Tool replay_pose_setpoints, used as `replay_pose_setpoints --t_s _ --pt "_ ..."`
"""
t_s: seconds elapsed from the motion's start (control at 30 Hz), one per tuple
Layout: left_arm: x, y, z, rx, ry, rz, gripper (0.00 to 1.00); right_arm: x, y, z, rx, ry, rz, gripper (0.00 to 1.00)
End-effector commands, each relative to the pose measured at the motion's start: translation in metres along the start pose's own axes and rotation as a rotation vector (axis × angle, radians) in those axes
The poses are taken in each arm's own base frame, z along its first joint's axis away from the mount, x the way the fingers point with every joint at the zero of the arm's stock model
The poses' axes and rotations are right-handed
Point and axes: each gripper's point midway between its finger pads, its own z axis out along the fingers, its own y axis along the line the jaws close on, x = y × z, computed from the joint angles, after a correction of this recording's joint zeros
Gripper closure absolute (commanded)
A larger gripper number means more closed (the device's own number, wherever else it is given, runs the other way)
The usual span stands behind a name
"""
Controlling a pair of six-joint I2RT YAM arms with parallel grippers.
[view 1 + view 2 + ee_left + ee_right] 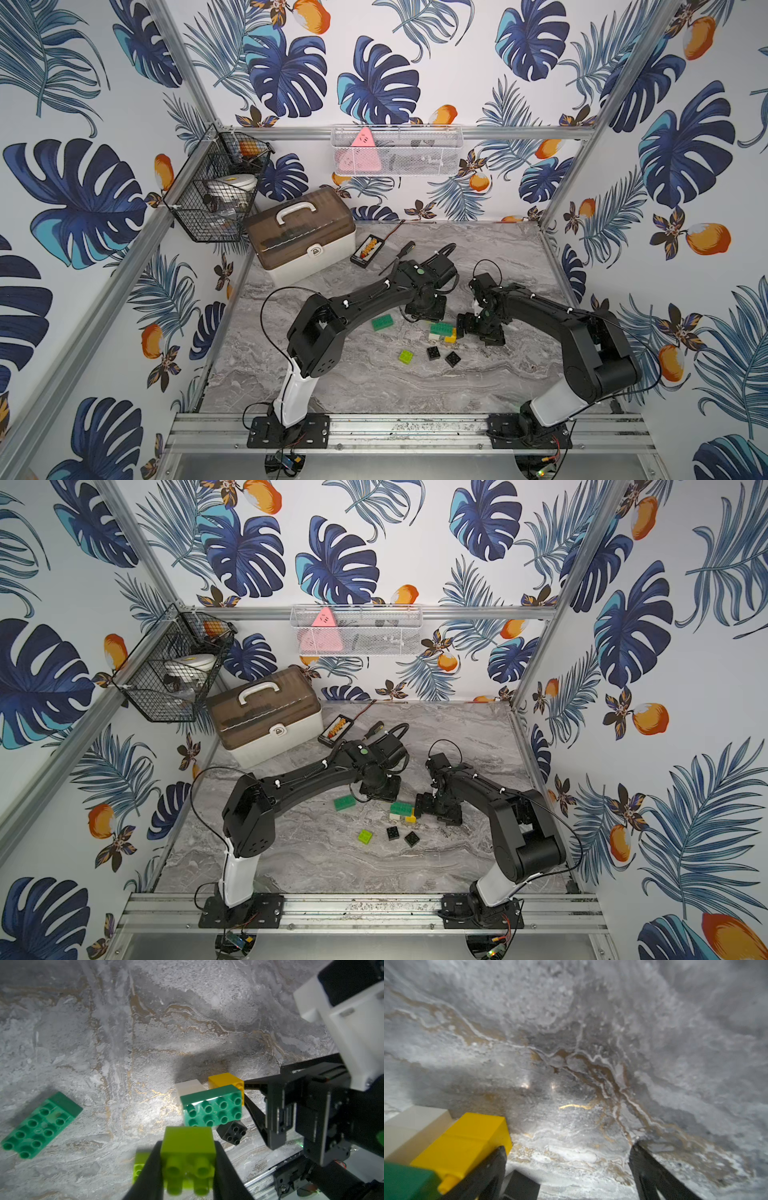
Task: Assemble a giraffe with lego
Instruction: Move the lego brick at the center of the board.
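**A:** Down on the marble table (374, 386), the right gripper (568, 1149) stood wide open, holding nothing, one finger just beside the giraffe (441, 331) at its yellow end.

**B:** And that giraffe sat mid-table, only part built: dark-green on white and yellow!

**A:** The left gripper (188, 1167) was clamped tight on a lime brick (187, 1142), close by it.

**B:** A spare dark-green brick (382, 322) lay near. A second lime square (406, 356) and two black bricks (433, 353) sat apart.
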Motion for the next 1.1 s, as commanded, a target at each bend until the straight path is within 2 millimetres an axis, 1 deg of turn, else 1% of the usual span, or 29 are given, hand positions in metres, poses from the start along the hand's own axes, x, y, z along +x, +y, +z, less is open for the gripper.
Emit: replay_pose_setpoints --t_s 0.0,0.07,0.23,0.47,0.63,0.8,1.07 --pt "0.007 -0.001 0.003 -0.046 0.037 0.080 0.91 -0.004 0.011 -0.011 -0.061 -0.047 -0.027 0.05" --pt "0.009 -0.008 0.005 -0.056 0.043 0.101 0.91 -0.004 0.012 -0.019 -0.074 -0.069 -0.027 0.05" --pt "0.011 -0.009 0.011 -0.074 0.041 0.089 0.92 -0.008 0.012 -0.035 -0.074 -0.113 -0.031 0.05" --pt "0.007 0.000 0.010 -0.121 0.014 0.067 0.93 -0.009 0.013 -0.036 -0.085 -0.120 -0.029 0.05" --pt "0.011 0.001 0.019 -0.122 0.039 0.052 0.93 -0.012 0.016 -0.038 -0.100 -0.135 -0.017 0.05" --pt "0.012 0.003 0.022 -0.137 0.049 0.046 0.92 -0.018 0.019 -0.050 -0.124 -0.191 -0.012 0.05" --pt "0.015 0.007 0.034 -0.158 0.070 0.032 0.93 -0.023 0.019 -0.064 -0.120 -0.228 -0.027 0.05"
